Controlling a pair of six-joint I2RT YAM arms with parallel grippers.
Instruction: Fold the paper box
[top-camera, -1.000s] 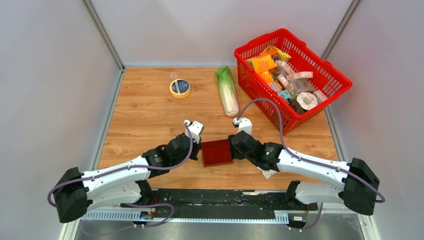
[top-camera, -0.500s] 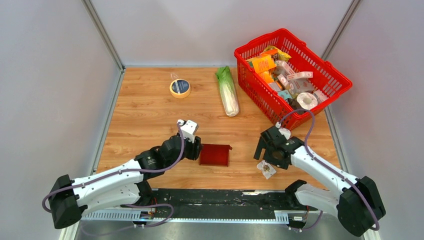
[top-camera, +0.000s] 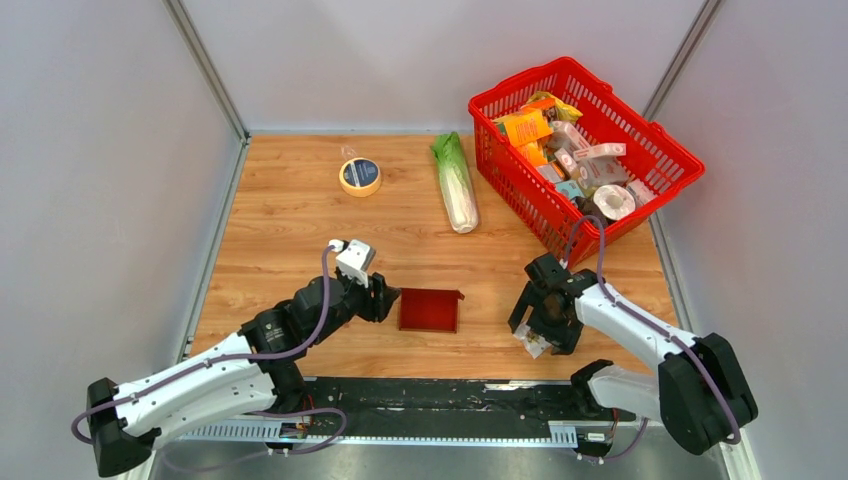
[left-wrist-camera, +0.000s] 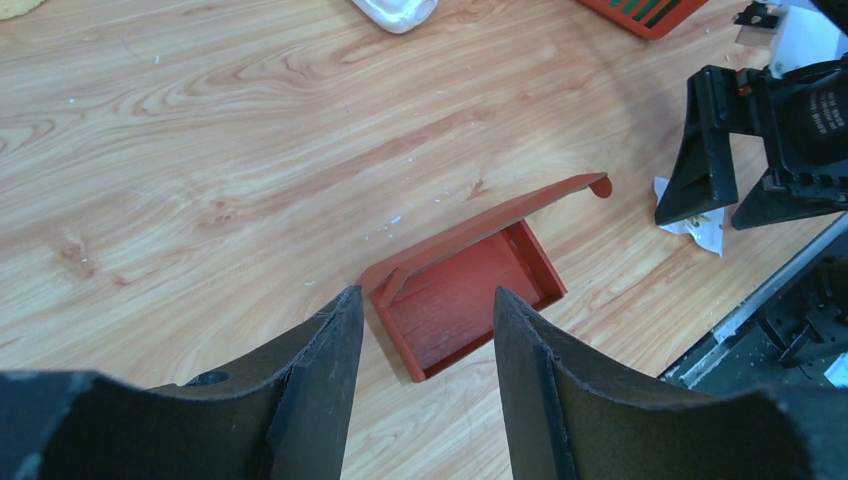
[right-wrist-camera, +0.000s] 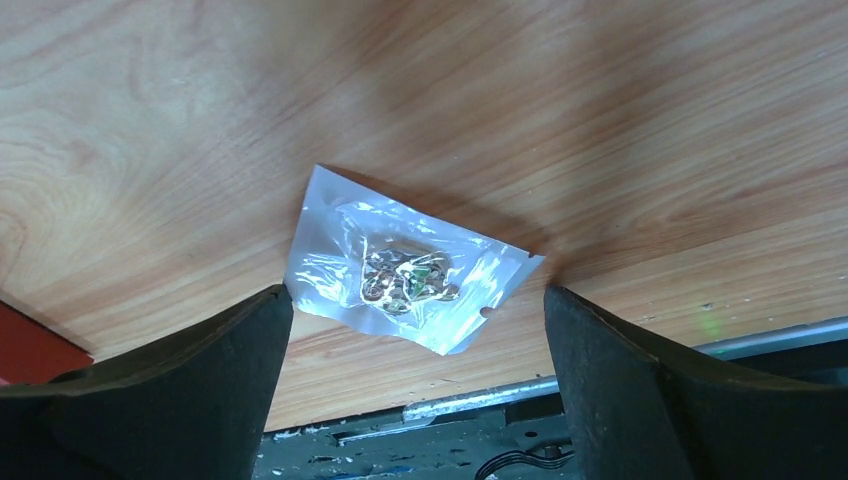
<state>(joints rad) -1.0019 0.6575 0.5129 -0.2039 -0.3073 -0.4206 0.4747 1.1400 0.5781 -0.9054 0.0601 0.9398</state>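
Left wrist, paper box (left-wrist-camera: 490, 275) part-hidden, left end effector (left-wrist-camera: 425, 298) part open, right end effector (right-wrist-camera: 415, 295) wide

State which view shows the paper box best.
Left wrist: the box sits mid-frame, open tray and raised lid clear. Top external shows it small from above; right wrist catches only a red corner.

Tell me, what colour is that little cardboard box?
Plain dark red paper box, clearest in the left wrist view.
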